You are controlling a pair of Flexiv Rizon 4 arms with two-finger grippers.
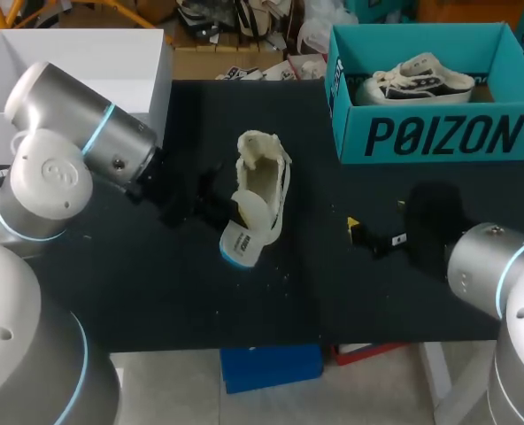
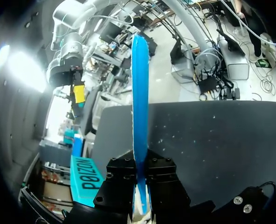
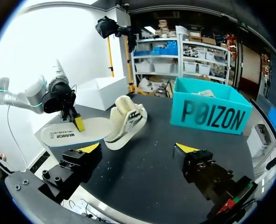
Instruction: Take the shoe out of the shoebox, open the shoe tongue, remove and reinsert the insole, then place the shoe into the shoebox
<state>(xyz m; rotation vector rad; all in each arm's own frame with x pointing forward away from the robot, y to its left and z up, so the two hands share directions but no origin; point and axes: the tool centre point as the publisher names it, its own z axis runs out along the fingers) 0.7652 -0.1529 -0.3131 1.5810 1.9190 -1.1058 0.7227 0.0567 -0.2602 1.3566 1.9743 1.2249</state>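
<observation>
Your left fingers (image 2: 123, 179) pinch the insole (image 2: 139, 116) by its side edge, one end at the shoe (image 1: 266, 173) mid-counter (image 1: 156, 292), likely for reinsertion; your right fingers (image 3: 89, 148) hover spread, empty, leaving the shoe unsteadied; box (image 1: 439, 137) behind.

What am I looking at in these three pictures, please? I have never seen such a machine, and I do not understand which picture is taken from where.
This is a robot with two arms at a black table. One picture looks down from above. The two round ones come from cameras on the arms' wrists. On the table are a cream shoe and a teal shoebox with a second shoe inside. The left gripper is shut on the insole, which shows as a blue strip in its own picture. The right gripper is open and holds nothing.
</observation>
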